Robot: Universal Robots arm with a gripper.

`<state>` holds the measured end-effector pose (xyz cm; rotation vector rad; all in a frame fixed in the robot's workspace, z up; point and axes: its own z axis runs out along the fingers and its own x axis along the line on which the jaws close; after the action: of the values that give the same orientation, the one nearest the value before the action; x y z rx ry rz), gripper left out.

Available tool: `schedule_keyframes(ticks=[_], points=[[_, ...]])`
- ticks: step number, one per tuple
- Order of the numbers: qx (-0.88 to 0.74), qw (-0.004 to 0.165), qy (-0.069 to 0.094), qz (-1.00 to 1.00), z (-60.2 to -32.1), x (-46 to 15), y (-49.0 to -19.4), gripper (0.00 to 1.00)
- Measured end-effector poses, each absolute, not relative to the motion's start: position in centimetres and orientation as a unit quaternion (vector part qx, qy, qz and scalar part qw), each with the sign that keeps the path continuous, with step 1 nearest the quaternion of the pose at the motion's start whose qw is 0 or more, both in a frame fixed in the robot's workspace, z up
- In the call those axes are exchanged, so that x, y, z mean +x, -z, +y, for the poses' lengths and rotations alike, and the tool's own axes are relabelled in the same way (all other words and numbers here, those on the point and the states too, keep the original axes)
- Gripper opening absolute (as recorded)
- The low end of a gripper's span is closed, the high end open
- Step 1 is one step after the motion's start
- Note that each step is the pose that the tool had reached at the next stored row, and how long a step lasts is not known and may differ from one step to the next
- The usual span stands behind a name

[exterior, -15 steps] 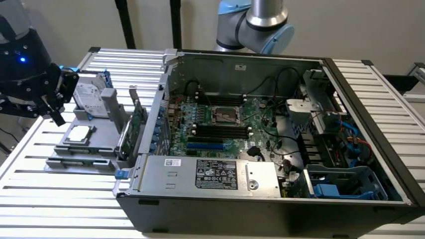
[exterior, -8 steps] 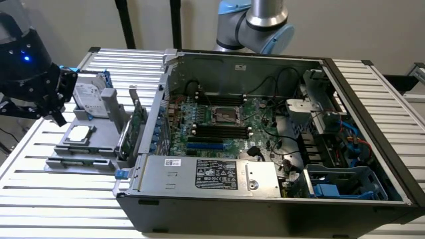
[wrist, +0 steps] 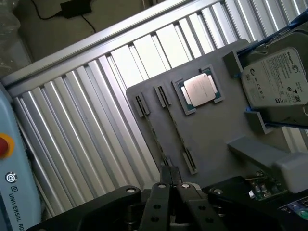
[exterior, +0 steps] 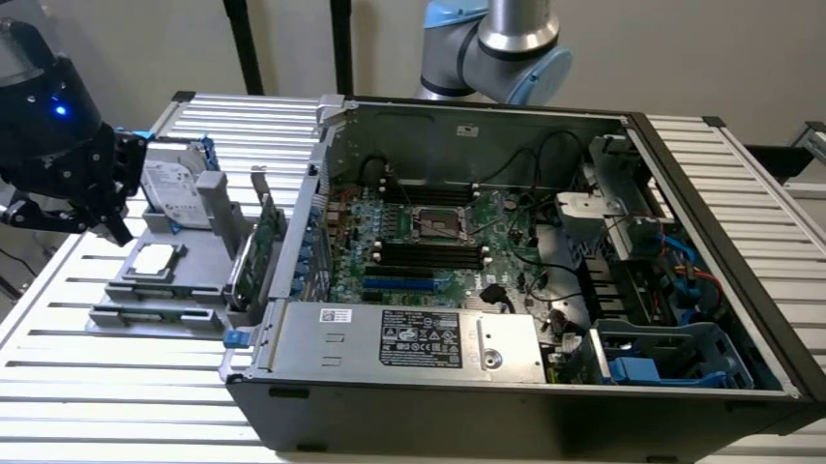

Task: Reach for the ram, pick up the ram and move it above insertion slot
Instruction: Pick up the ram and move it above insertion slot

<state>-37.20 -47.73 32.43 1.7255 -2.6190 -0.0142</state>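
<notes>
Step in hand, by my reading: the reach, with pick-up not yet begun. The black two-fingered gripper [wrist: 171, 184] hangs at the upper left of the exterior view, above the far end of the flat grey plastic fixture tray [wrist: 211, 130], which lies on the slatted aluminium table [wrist: 96, 120] at the exterior view's left, just beside the open black computer case [exterior: 516, 425]. Fingers are pressed together, no gap between the pads, and nothing is pinched between them. The ram [wrist: 154, 137], a thin dark-green strip standing on edge, sits in the tray between small grey end clips. It looks untouched. In the wrist view the closed fingertips line up with one end of it, but the exterior view puts the gripper clear above the tray, so I judge them apart. A second strip of the same look [wrist: 176, 130] runs parallel just beside it; I cannot say for certain which of the two is meant. Also on the tray: a square silver processor [wrist: 198, 90] and, further along, the silver hard drive in its blue frame [wrist: 276, 77]. The insertion slot [exterior: 420, 253] I take to be among the long black slots on the green motherboard inside the case, well apart from the gripper. The next move calls for spreading the fingers first, since shut pads cannot straddle the stick, then squaring them to the strip's long edge and coming down mid-length, clear of the neighbouring strip and the end clips.
</notes>
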Motion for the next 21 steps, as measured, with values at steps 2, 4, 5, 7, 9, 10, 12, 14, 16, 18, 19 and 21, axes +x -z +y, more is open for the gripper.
schedule_keyframes(ticks=[2,4,5,7,9,10,12,14,16,18,19,21], points=[[0.566,0.001,0.003,-0.825,-47.73,-37.2,-32.41,0.11],[0.58,0.0,0.003,-0.814,-47.73,-37.2,-32.38,0.11],[0.588,0.0,0.002,-0.809,-47.73,-37.21,-32.37,0.11],[0.603,0.0,0.002,-0.798,-47.73,-37.21,-32.33,0.11],[0.617,0.0,0.002,-0.787,-47.73,-37.2,-32.28,0.11],[0.624,0.0,0.002,-0.781,-47.73,-37.21,-32.25,0.11],[0.638,0.0,0.002,-0.77,-47.73,-37.21,-32.23,0.11],[0.652,0.0,0.002,-0.758,-47.73,-37.21,-32.2,0.11],[0.666,0.0,0.002,-0.746,-47.73,-37.21,-32.18,0.11],[0.677,0.0,0.002,-0.736,-47.73,-37.17,-32.16,0.11],[0.679,0.0,0.003,-0.734,-47.73,-37.08,-32.16,0.11],[0.679,0.001,0.003,-0.734,-47.73,-37.01,-32.16,0.11]])
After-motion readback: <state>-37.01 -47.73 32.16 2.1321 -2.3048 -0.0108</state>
